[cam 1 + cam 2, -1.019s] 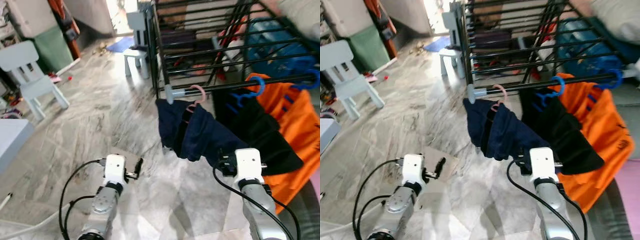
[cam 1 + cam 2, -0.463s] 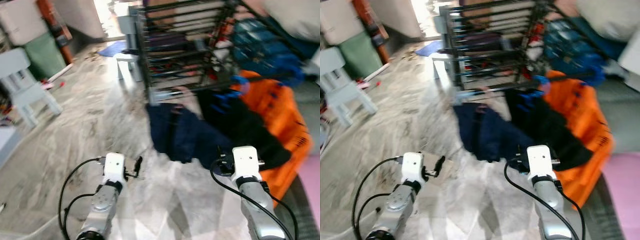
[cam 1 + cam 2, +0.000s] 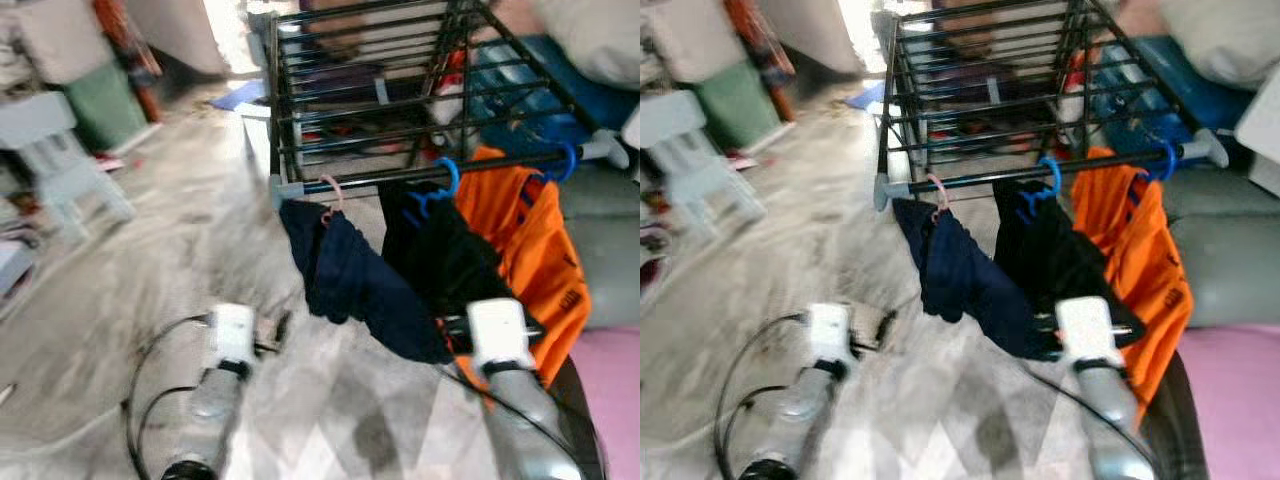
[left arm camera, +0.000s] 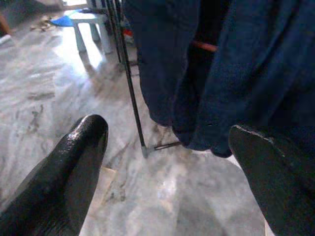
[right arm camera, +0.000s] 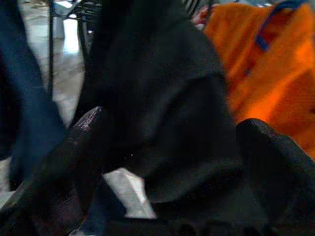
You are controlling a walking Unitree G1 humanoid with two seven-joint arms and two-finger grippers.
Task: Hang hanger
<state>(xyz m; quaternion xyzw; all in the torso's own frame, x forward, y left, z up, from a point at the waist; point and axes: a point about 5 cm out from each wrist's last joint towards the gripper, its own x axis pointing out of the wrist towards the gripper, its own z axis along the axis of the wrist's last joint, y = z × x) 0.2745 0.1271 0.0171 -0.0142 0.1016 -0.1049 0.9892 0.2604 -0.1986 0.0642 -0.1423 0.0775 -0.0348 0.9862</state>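
Closer now: drying rack (image 3: 400,90); left claw (image 4: 167,162) and right claw (image 5: 167,147) agape, empty.

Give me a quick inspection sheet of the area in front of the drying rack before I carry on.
Surface: grey marble floor, bare in front of the rack.
Job's things: black drying rack; on its front rail hang a navy garment on a pink hanger, a black garment on a blue hanger, and an orange garment on another blue hanger.
Clutter: pale chair and a green bin to the left, blurred.
Grippers: left gripper open, empty, facing the navy garment; right gripper open, facing the black garment.
Cables: black cable looping beside the left arm.
Surroundings: grey sofa to the right.
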